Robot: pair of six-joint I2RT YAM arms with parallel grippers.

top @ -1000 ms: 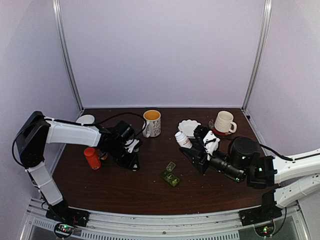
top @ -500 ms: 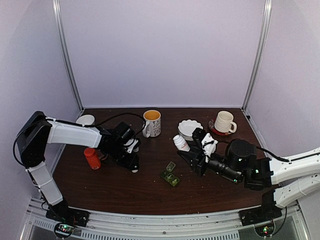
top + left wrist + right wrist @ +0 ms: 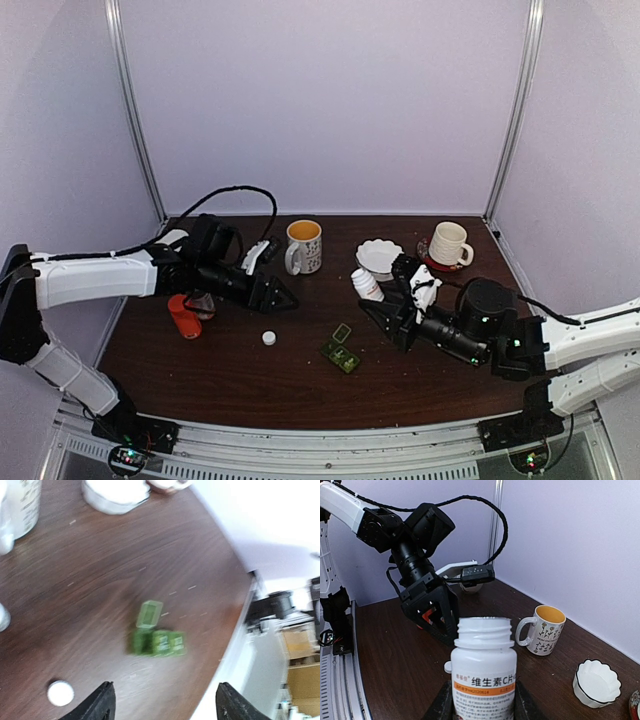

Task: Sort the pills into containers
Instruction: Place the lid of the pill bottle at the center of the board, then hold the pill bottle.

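The dark-green container [image 3: 341, 352] lies mid-table with one lid [image 3: 149, 614] flipped up; it also shows in the left wrist view [image 3: 159, 641]. No pills show in any view. My left gripper [image 3: 283, 299] hangs open above the table, left of the box, and holds nothing [image 3: 165, 707]. A white cap [image 3: 268, 338] lies loose below it [image 3: 60, 692]. My right gripper [image 3: 378, 303] is shut on an uncapped white pill bottle [image 3: 366, 283], held upright [image 3: 484, 675]. In the right wrist view the left gripper [image 3: 431, 617] shows behind that bottle.
An orange bottle [image 3: 183, 316] stands at the left under the left arm. A yellow-lined mug [image 3: 303, 246], a white fluted dish [image 3: 378, 256] and a white mug on a red coaster [image 3: 448, 243] line the back. The table's near edge [image 3: 235, 645] runs close to the green box.
My left gripper has opened and let go of the white cap, which now lies on the table. It has risen and swung back. The right gripper still holds the bottle, in the same place.
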